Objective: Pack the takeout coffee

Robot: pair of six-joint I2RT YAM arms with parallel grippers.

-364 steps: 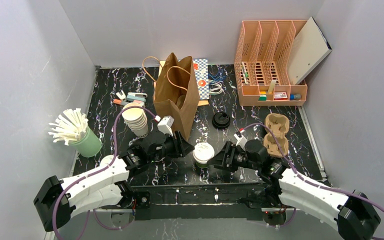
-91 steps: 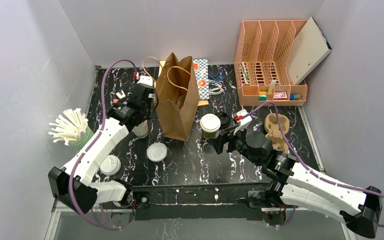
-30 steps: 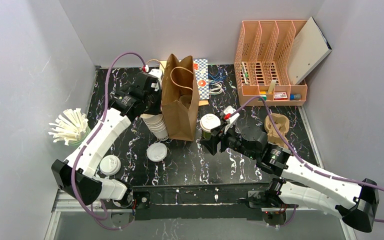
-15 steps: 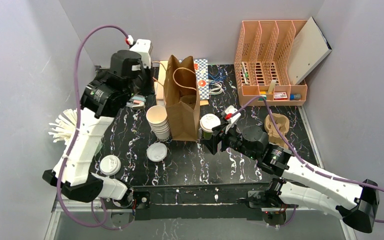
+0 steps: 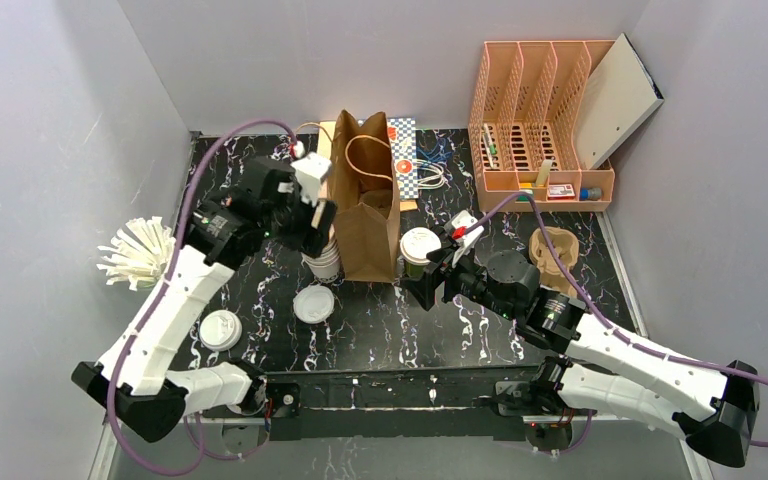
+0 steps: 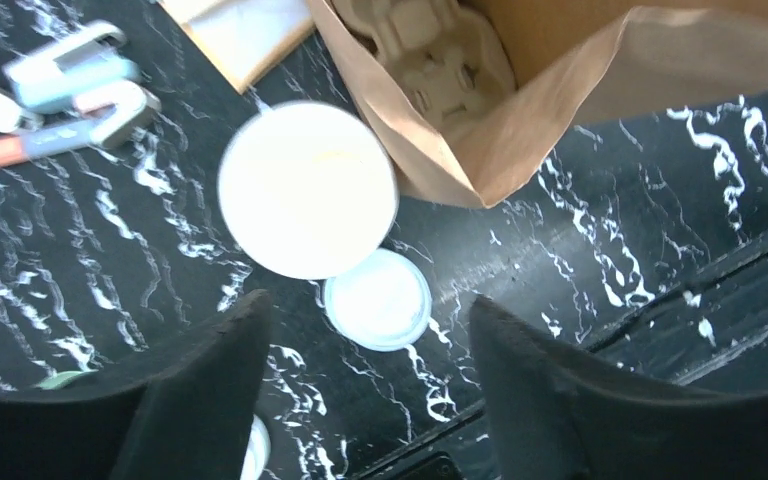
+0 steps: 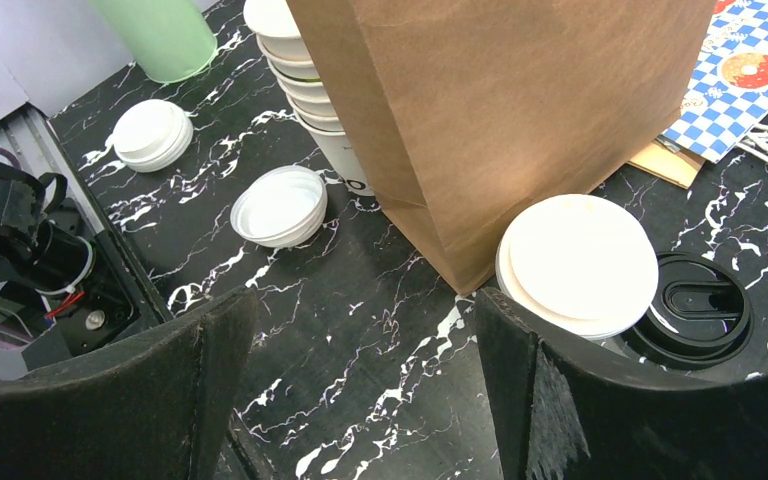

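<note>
Beside paper bag [image 5: 365, 215], at its near right corner, on bench [image 5: 380, 335]: lidded coffee cup [image 5: 418, 246] upright, ungripped.
Black lid [image 7: 695, 300] just behind cup. Right gripper [image 7: 360, 310] spread wide, raised & near cup, empty; in wrist view cup lies just off its right finger. Left gripper [image 6: 365, 310] also spread, empty, hovering over stack of lidless cups [image 6: 307, 188] & loose white lid [image 6: 377, 298] on bag's other side; cup carrier [image 6: 430, 50] inside bag.

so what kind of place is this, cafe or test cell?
Likely a lab test cell staged as a takeout counter: plain grey walls, a brown paper bag, a lidded coffee cup and a pulp cup carrier.
</note>
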